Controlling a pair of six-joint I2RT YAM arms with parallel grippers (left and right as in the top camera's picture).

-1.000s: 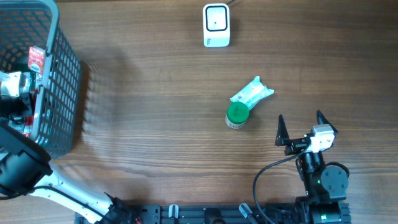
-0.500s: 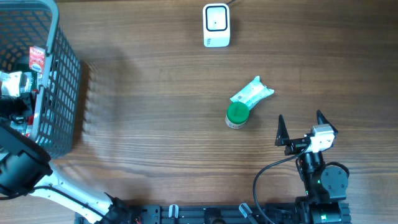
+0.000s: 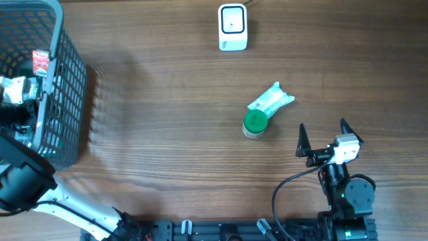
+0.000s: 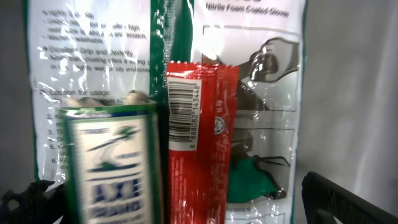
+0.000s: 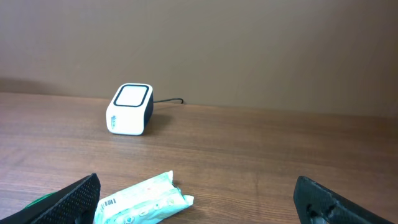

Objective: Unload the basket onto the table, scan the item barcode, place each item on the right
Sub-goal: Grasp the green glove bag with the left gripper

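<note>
My left gripper (image 4: pixel 186 208) is down inside the grey mesh basket (image 3: pixel 67 80), open, with one dark finger (image 4: pixel 348 199) at each lower corner of the left wrist view. Between the fingers stand a red packet (image 4: pixel 200 137) with its barcode facing the camera and a green-and-white box (image 4: pixel 109 165), neither gripped. Behind them lies a clear glove bag (image 4: pixel 93 56). The white scanner (image 3: pixel 233 27) sits at the table's far edge. My right gripper (image 3: pixel 324 137) rests open near the front right and holds nothing.
A pale green wipes packet (image 3: pixel 271 100) and a green-lidded tub (image 3: pixel 255 124) lie mid-table, just ahead of the right gripper (image 5: pixel 196 182). The right wrist view also shows the wipes packet (image 5: pixel 143 200) and the scanner (image 5: pixel 129 109) with its cable.
The left wrist has shifted very slightly inside the basket. The right arm and the items on the table have not moved.
</note>
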